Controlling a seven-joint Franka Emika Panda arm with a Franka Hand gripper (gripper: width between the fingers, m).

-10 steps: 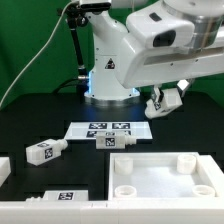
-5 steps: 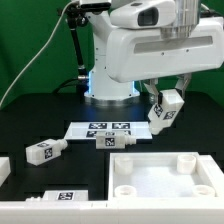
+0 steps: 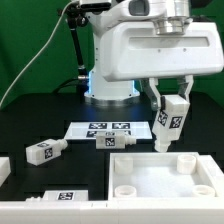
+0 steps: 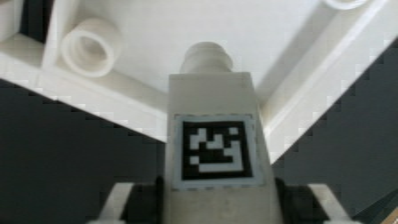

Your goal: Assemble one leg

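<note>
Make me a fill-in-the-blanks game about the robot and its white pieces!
The fingers are ____ on the leg.
The leg hangs ____ the white tabletop.
The table is ____ in colour.
The tag on the leg is black and ____.
Missing words: shut, above, black, white.

Bright even light, nearby leg (image 4: pixel 214 115) blurred
</note>
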